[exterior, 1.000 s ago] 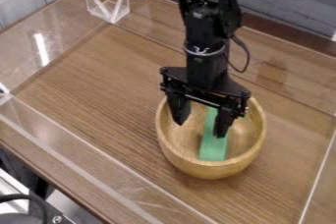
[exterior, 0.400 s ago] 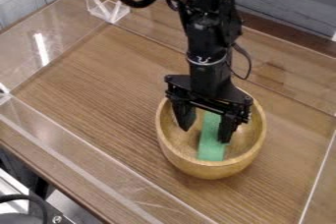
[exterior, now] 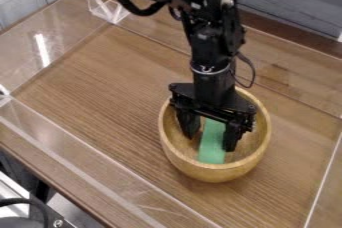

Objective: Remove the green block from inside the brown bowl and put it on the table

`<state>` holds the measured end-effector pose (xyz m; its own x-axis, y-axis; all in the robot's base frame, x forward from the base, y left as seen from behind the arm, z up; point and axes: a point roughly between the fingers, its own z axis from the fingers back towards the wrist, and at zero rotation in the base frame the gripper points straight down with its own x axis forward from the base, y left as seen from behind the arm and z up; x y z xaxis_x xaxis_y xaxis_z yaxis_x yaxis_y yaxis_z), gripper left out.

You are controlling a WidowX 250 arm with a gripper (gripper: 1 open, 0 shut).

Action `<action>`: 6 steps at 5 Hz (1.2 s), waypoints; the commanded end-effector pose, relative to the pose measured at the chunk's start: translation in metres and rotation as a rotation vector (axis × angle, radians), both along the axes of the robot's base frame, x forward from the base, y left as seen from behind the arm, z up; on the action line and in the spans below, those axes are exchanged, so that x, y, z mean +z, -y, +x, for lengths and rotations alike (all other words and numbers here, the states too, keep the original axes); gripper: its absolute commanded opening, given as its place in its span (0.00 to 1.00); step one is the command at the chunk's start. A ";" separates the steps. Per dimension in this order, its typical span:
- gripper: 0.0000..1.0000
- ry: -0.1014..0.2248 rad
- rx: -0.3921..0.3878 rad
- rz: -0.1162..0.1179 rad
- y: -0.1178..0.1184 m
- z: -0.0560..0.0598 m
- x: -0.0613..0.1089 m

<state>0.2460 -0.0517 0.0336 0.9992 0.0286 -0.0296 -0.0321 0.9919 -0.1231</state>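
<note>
Camera view shows the gripper (exterior: 211, 132) spread wide, pointing down into the brown bowl (exterior: 181, 154), 1 finger either side of the green block (exterior: 214, 148); nothing gripped yet; the block looks light, stiff, matte; best pinched across its narrow sides; bowl holds only it.

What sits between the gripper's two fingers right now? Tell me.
In the camera view, the green block lies between the open gripper's fingers, inside the brown bowl. Nothing else shows in that gap; contact cannot be told.
</note>
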 end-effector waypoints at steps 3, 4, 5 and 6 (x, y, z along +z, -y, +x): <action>0.00 0.019 -0.014 -0.024 0.007 0.001 0.008; 0.00 0.009 -0.017 -0.033 0.009 -0.002 0.012; 0.00 0.002 -0.020 -0.040 0.010 -0.004 0.016; 0.00 -0.005 -0.021 -0.048 0.011 -0.006 0.022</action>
<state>0.2318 -0.0601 0.0403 0.9950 0.0120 -0.0987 -0.0276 0.9870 -0.1582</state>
